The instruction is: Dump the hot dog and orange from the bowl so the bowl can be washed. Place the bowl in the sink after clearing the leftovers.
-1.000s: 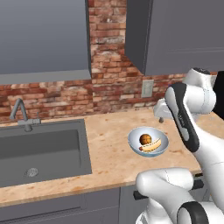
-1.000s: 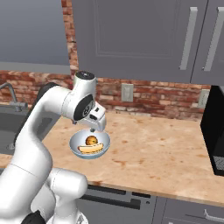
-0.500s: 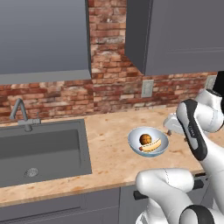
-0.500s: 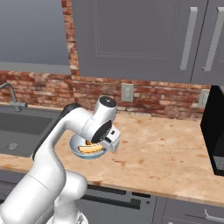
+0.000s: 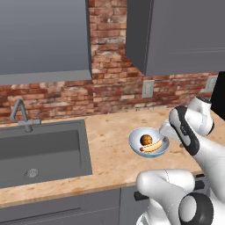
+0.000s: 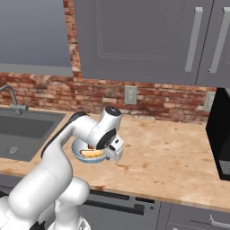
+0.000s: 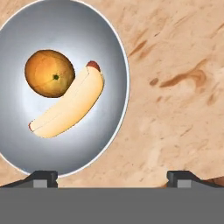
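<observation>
In the left base view the gripper [image 5: 166, 132] sits at the bowl's [image 5: 148, 143] three o'clock rim, the sink [image 5: 41, 151] well off at nine o'clock. In the right base view the wrist hides the bowl's [image 6: 86, 155] right side. In the hand view the fingertips [image 7: 43, 178] stand wide apart, gripping nothing, the bowl [image 7: 65, 144] lying at eleven o'clock with the orange [image 7: 49, 73] and hot dog [image 7: 70, 106] inside.

Glossy bowl [image 7: 83, 148], speckled stone counter [image 7: 175, 87]

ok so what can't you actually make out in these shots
- Right base view: the arm's wrist covers the bowl's upper right part; a strip of the hot dog shows, and most of the orange is hidden.
- Left base view: the arm's link hides part of the gripper.
- Hand view: the bowl's left rim is cut off by the frame edge.
- Hand view: the bottom band hides all but the fingertips, so how far down the jaws sit is unclear.
- Left base view: the sink's left end is cut off.
</observation>
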Robot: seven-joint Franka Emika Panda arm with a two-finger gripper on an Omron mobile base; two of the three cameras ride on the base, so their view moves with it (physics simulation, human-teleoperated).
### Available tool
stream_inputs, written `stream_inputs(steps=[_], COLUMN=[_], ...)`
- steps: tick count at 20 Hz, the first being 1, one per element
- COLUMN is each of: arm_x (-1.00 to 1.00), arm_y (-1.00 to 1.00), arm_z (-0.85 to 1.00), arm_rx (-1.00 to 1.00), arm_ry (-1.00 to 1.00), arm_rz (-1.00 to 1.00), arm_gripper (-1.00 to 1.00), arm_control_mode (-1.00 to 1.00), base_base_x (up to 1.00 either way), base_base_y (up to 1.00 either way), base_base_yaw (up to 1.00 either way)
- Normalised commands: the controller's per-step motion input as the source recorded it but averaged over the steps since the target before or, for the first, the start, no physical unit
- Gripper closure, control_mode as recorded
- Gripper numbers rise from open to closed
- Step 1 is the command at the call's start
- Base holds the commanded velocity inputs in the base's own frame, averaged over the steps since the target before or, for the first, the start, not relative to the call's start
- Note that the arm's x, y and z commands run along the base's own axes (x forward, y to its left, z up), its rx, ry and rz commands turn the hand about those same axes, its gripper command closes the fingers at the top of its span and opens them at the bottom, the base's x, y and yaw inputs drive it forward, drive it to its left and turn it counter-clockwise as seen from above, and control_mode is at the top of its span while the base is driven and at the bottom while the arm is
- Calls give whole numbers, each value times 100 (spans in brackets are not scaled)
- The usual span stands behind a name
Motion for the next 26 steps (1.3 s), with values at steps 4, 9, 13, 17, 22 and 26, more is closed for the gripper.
stream_inputs(steps=[4,9,13,17,22,26], arm_x=[12,24,9,11,17,13], arm_y=[0,0,0,0,0,1], arm_z=[-43,-42,-29,-21,-17,-21], arm_rx=[0,0,0,0,0,0], arm_ry=[9,5,3,0,0,0], arm_rz=[0,0,0,0,0,0], arm_gripper=[-100,-100,-100,-100,-100,-100], arm_control_mode=[-100,-100,-100,-100,-100,-100], base_base_x=[0,0,0,0,0,0], base_base_y=[0,0,0,0,0,0], base_base_yaw=[0,0,0,0,0,0])
